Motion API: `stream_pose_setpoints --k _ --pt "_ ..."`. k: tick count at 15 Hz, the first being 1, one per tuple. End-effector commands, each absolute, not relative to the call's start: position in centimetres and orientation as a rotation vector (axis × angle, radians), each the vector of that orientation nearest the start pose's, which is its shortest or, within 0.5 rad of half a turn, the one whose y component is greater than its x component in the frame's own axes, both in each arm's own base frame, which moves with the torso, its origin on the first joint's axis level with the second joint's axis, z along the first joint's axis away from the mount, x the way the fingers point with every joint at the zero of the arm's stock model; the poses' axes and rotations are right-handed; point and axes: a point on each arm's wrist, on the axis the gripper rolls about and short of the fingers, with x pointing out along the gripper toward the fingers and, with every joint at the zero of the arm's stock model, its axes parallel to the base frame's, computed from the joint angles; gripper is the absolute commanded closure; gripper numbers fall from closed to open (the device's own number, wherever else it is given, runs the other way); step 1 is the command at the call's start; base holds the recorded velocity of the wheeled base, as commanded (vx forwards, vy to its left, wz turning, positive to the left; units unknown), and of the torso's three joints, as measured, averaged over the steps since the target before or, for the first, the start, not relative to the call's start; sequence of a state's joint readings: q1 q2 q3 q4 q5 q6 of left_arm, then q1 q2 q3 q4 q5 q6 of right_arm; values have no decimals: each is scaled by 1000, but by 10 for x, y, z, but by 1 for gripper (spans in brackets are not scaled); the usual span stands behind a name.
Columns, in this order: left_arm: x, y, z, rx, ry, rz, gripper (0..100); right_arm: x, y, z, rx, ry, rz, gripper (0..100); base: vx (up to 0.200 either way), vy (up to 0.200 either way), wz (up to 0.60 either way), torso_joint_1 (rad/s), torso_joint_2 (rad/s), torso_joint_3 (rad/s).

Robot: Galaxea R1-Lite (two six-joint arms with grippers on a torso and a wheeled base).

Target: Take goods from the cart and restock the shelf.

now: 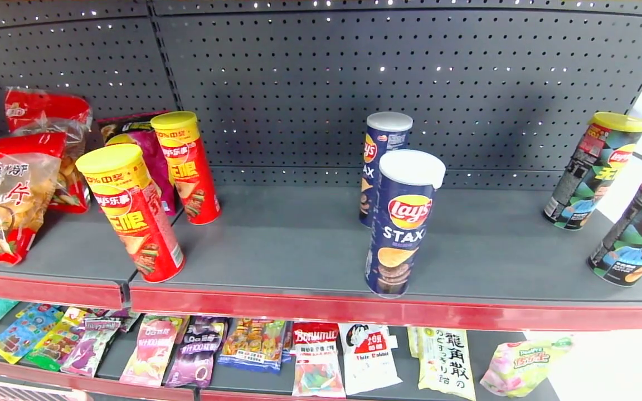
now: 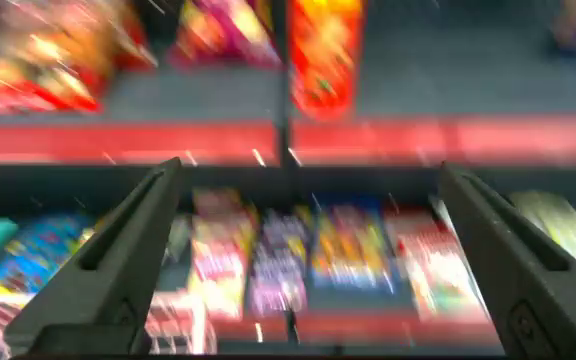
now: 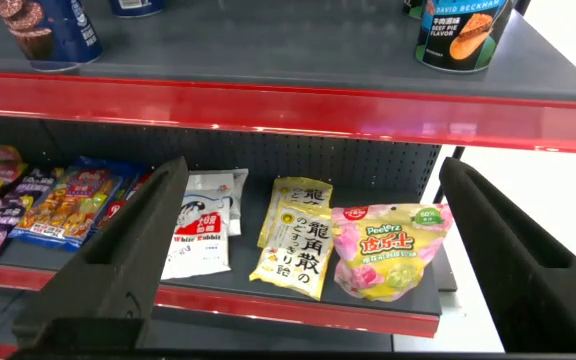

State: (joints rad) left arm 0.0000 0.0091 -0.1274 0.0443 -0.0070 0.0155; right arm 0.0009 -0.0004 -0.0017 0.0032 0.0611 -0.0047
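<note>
On the upper shelf (image 1: 298,239) stand two red chip cans (image 1: 131,214), two blue chip cans (image 1: 404,223) and two black-and-green cans (image 1: 594,170). Red snack bags (image 1: 9,195) lean at the far left. My left gripper (image 2: 303,175) is open with nothing between its fingers. It faces the shelf's red front edge (image 2: 418,140), with a red can (image 2: 323,55) above and candy bags (image 2: 278,260) below. My right gripper (image 3: 313,170) is also open and holds nothing. It faces the lower shelf's right end, where a yellow-green bag (image 3: 393,250) lies.
Several flat candy bags (image 1: 254,342) lie in a row on the lower shelf (image 1: 502,348). A perforated back panel (image 1: 321,83) closes off the rear. Bare shelf runs between the red and blue cans, and a white opening (image 1: 622,362) lies past the right end.
</note>
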Motion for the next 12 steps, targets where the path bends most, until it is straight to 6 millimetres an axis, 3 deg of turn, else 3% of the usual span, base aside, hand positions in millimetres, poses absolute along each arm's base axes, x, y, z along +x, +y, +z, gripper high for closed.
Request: stream_pose_setpoints --k 1,4,6,7,12 --pt "-27 2 92 -44 -72 77 0 -23 1 76 -6 1 63 0 0 0 0 0 0 0" --pt "-34 2 107 -52 -108 82 0 -23 1 75 -6 3 63 0 0 0 0 0 0 0" --pt "-29 2 93 -50 -59 83 0 -23 1 76 -6 1 63 0 0 0 0 0 0 0" --pt "-23 2 77 -51 -17 81 0 -23 1 76 -6 1 63 0 0 0 0 0 0 0" --pt "-23 0 76 -35 -3 12 0 -23 1 76 -6 1 63 0 0 0 0 0 0 0"
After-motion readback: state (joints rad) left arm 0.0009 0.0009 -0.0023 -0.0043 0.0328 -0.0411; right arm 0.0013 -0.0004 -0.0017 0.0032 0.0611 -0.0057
